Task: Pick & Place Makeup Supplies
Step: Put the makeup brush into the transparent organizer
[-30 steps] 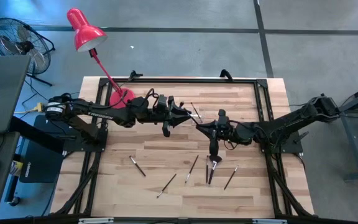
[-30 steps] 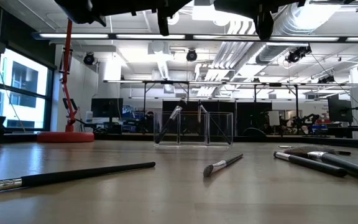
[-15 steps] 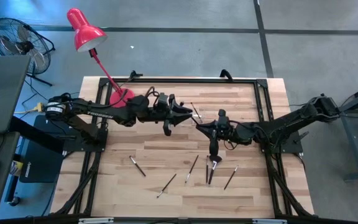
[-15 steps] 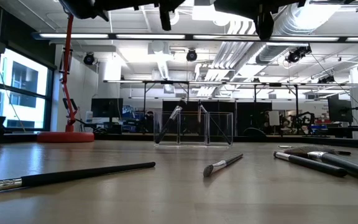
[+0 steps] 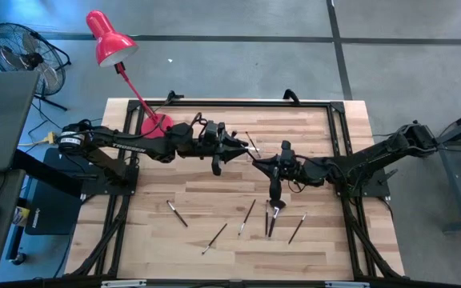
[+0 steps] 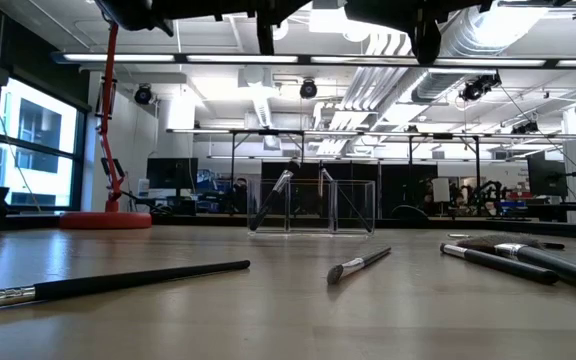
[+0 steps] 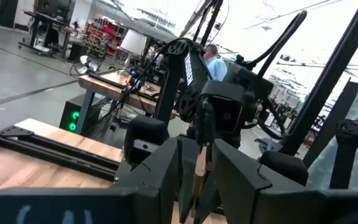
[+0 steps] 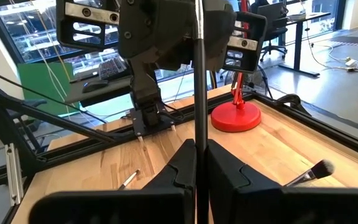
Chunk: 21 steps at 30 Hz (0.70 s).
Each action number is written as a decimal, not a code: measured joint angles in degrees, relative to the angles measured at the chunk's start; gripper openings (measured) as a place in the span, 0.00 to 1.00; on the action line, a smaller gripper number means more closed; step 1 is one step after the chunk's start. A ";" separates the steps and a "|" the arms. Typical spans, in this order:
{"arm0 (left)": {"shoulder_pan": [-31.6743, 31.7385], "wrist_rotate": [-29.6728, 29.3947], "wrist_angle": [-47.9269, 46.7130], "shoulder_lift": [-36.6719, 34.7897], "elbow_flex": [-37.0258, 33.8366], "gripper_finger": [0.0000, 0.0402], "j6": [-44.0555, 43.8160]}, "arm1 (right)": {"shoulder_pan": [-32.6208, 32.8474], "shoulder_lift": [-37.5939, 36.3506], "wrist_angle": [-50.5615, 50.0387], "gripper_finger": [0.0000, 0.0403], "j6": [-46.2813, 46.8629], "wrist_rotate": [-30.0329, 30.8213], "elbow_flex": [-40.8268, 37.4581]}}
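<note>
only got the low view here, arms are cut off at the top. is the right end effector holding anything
Observer: Yes. The right end effector is shut on a thin dark liner that stands up between its fingers.
Operator: where's the left arm
Observer: From above, the left end effector is over the middle of the table, pointing at the right one, tips close together.
Operator: how many supplies left on the table
Observer: From above, at least five loose brushes lie scattered across the table's near half.
</note>
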 joint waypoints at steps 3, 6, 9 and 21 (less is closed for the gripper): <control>0.00 0.00 0.03 0.00 0.00 0.25 0.00 | 0.00 -0.02 0.00 0.03 0.16 0.01 0.00; 0.00 0.00 0.04 0.00 0.00 0.25 0.00 | 0.00 -0.02 0.00 0.03 0.16 0.00 0.00; 0.00 0.01 0.02 0.00 0.00 0.23 0.00 | 0.00 -0.02 -0.02 0.02 0.16 0.00 0.00; 0.00 1.05 -0.85 0.00 -0.02 0.06 1.03 | 0.02 -0.04 -1.04 0.04 0.16 -0.11 0.00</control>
